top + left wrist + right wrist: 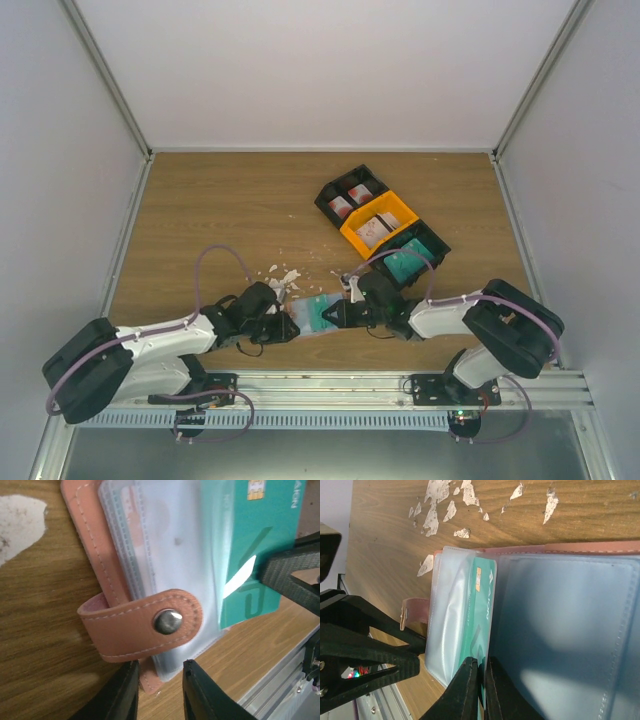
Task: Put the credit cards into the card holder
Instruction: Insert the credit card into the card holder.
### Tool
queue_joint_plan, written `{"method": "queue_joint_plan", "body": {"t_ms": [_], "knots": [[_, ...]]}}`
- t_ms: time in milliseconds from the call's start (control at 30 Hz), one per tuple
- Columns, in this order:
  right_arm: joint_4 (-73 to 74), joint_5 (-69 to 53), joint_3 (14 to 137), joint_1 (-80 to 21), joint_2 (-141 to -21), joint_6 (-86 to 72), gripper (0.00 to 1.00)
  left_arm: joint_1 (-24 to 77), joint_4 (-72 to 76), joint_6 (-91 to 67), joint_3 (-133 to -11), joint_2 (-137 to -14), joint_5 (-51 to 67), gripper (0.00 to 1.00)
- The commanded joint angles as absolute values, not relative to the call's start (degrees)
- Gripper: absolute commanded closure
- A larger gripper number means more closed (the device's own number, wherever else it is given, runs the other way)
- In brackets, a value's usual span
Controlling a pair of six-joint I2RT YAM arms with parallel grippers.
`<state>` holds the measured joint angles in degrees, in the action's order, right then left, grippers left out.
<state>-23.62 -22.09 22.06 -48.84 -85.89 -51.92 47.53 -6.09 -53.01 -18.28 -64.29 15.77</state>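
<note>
Wood-grain table (220,210) strewn with white crumbs (437,500), plain white walls (320,70), left gripper (159,690) closing on pink card holder (135,625), right gripper (481,690) pinching teal credit card (482,595), its lettering cut off, unreadable

The card holder (300,322) lies open on the table (220,220) near the front edge, between the left gripper (283,322) and the right gripper (335,315). One credit card (479,610) sits partly in its sleeve. Crumbs (283,275) lie just behind it, and three bins (350,238) stand further behind to the right.
</note>
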Motion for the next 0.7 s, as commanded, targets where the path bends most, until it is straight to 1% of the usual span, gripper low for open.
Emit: {"method": "queue_joint_plan", "body": {"t_ms": [0,233,367,500,667], "knots": [[-23.57,-22.34,19.85,-49.04,-86.65,-52.73,0.95,47.83,-3.18,-52.46,-17.62,-66.62,17.46,0.75],[-22.58,-19.99,18.87,-49.04,-85.87,-55.17,0.98,47.81,-6.10,-53.15,-19.14,-70.76,16.49,0.91],[-19.84,-15.95,18.17,-48.97,-82.66,-55.33,0.99,47.81,-8.55,-53.64,-19.55,-71.74,14.66,0.97],[-17.41,-13.93,18.06,-48.82,-80.04,-54.55,0.99,47.81,-8.83,-53.86,-19.42,-72.60,14.60,0.99],[-16.45,-13.80,18.12,-48.48,-80.59,-54.99,1.00,47.82,-8.53,-53.84,-19.60,-73.19,14.60,1.00]]}}
